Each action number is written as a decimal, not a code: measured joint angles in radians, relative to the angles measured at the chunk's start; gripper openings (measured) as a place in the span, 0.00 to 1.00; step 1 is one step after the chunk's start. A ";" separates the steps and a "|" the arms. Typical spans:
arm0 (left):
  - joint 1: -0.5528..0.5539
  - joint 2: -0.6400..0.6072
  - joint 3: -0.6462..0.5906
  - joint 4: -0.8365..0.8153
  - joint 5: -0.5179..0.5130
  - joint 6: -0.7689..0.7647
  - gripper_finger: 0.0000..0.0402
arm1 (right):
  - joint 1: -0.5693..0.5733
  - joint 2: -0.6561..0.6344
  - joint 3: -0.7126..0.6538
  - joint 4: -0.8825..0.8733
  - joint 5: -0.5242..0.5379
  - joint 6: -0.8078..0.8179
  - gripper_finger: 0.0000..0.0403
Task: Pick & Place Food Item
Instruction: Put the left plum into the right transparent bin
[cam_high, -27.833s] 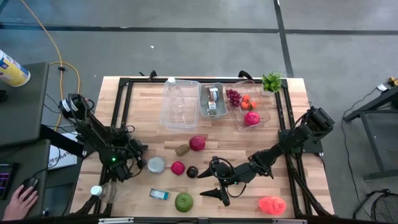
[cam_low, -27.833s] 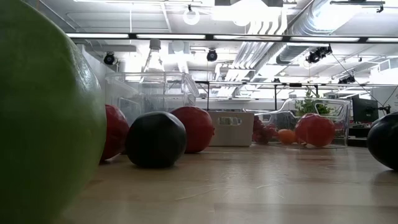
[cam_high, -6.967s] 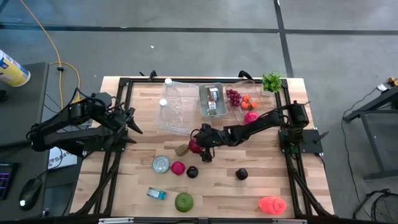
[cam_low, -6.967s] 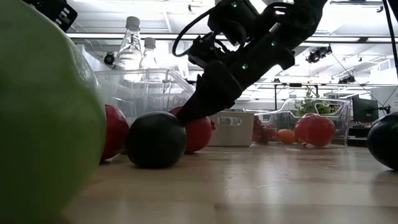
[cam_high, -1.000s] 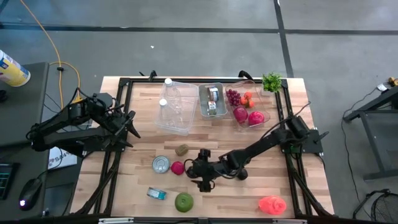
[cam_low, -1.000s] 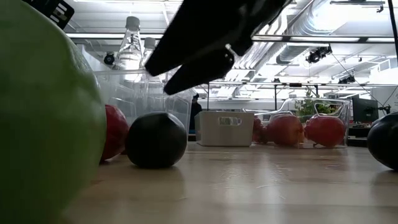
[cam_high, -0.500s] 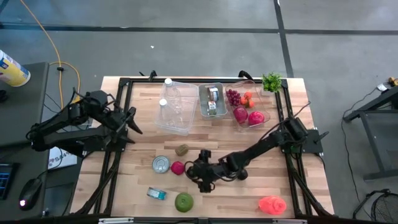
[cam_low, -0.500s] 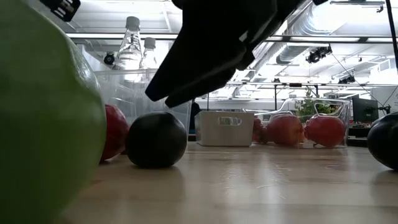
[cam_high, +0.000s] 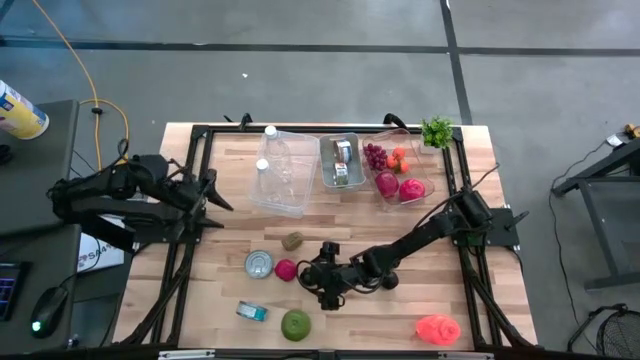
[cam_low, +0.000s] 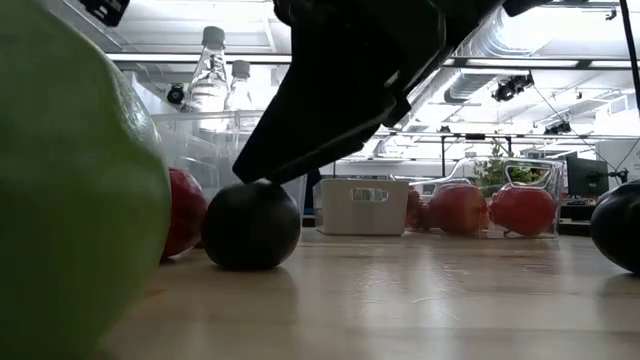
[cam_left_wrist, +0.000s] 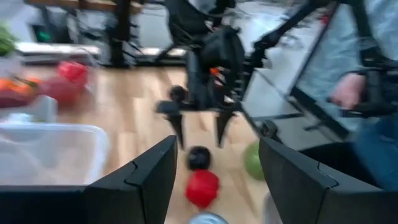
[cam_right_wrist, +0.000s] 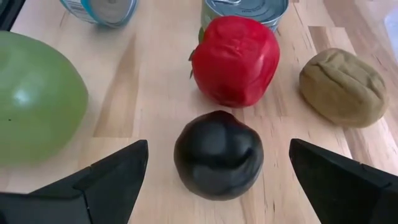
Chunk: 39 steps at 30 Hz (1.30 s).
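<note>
- The right gripper (cam_right_wrist: 214, 180) is wide open, with one dark finger on each side of the black fruit (cam_right_wrist: 218, 154). It is not holding it.
- From above, the right gripper (cam_high: 318, 283) is low over the middle of the table (cam_high: 400, 325).
- The black fruit (cam_low: 251, 225) sits on the wood, and the dark fingers come down right over it in the low view.
- A red fruit (cam_right_wrist: 235, 60) lies just beside the black one. A tin can (cam_right_wrist: 246, 9) is right behind the red fruit.
- A brown lump (cam_right_wrist: 342, 87) lies near on one side. A big green fruit (cam_right_wrist: 36, 97) lies near on the other side.
- The clear food bin (cam_high: 402, 170) at the back of the table has two red fruits, grapes and an orange thing in it.
- The left gripper (cam_high: 208, 193) waits by the table's left edge, well apart from the fruit. Its fingers (cam_left_wrist: 144, 180) are partly open and hold nothing.
</note>
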 joint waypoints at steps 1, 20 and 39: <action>-0.033 0.004 0.010 -0.001 -0.057 0.007 0.55 | 0.000 0.000 0.000 -0.001 0.000 0.000 0.94; -0.686 0.586 0.408 -0.195 -1.337 0.092 0.55 | -0.007 -0.001 0.000 -0.009 -0.038 -0.002 0.94; -1.104 0.698 0.402 -0.371 -1.374 -0.475 0.55 | -0.029 0.063 0.000 0.126 -0.104 -0.076 0.94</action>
